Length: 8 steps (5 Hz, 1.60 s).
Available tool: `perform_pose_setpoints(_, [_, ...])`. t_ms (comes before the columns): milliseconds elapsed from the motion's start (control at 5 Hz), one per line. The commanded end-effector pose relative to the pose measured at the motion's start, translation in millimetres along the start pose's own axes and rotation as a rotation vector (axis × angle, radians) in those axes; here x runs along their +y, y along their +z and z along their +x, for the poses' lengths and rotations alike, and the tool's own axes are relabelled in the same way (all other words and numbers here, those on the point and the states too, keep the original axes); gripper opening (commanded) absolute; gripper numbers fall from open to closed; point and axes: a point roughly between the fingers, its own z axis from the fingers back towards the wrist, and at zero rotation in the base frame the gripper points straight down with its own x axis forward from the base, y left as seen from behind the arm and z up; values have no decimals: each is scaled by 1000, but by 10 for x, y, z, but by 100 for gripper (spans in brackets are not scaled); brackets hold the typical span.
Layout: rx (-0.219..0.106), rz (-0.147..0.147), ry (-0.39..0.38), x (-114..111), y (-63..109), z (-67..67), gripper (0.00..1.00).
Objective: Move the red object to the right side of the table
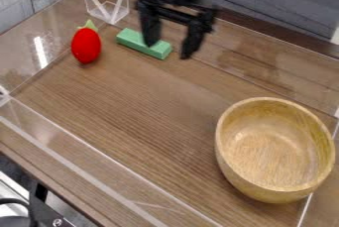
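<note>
The red object, a small glossy red toy fruit with a pale green tip, sits on the brown wood-grain table near the left acrylic wall. My black gripper hangs pointing down at the back of the table, to the right of the red object, with its fingers spread open and nothing between them. It hovers over the right end of a green rectangular block, partly hiding it.
A round light wooden bowl stands at the front right. Low clear acrylic walls border the tabletop. A clear folded acrylic piece stands at the back left corner.
</note>
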Motion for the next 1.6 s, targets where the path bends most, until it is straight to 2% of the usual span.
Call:
perform_pose_setpoints(0, [-79,-8,126,495,212,47,0])
perform_pose_setpoints(200, [-88,-23,340,878,91,16,100])
perform_pose_setpoints(400, [-92,-47,522,1152,-72,-5,100])
perform_pose_setpoints(600, [-104,-80,688,1368,-114,35,100])
perform_pose_setpoints(800, [-113,-91,737,1466,-157,119,100])
perform_pose_setpoints(1000, [-126,-99,799,1568,-290,249,100])
perform_pose_setpoints(1400, [-151,-128,902,1534,-445,459,100])
